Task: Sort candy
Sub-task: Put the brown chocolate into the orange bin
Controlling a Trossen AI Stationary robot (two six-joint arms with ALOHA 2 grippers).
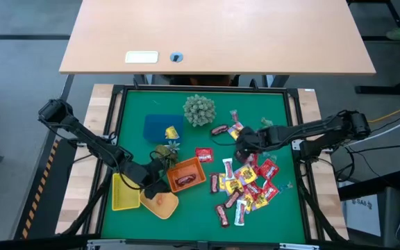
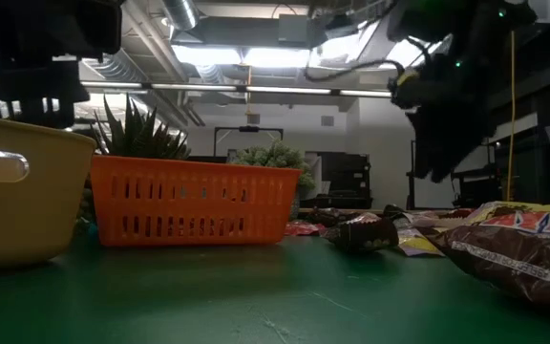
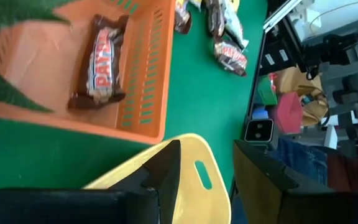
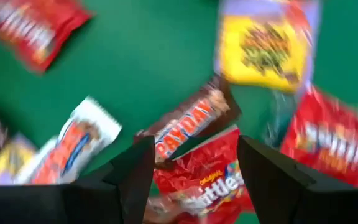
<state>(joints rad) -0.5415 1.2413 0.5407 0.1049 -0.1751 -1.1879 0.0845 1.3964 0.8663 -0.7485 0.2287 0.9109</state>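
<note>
The candy (image 1: pixel 245 184) lies loose on the green mat at the right: red packets, yellow packets and dark bars. My right gripper (image 1: pixel 244 147) hangs open above the pile's far end, pointing down. Below its fingers (image 4: pixel 194 180) are a brown bar (image 4: pixel 191 121) and a red packet (image 4: pixel 207 177). One brown bar (image 3: pixel 101 59) lies in the orange tray (image 1: pixel 186 173). My left gripper (image 1: pixel 153 179) stands open just left of that tray, over the rim of a yellow tray (image 3: pixel 188 165), with nothing between its fingers (image 3: pixel 207 180).
A second yellow tray (image 1: pixel 126 192) sits at the near left. A spiky pale green plant ball (image 1: pixel 198 110) stands at the far middle, a blue tray (image 1: pixel 162 126) holding a yellow packet beside it, and a small plant (image 1: pixel 165 149) by the orange tray. Bare mat shows along the near edge.
</note>
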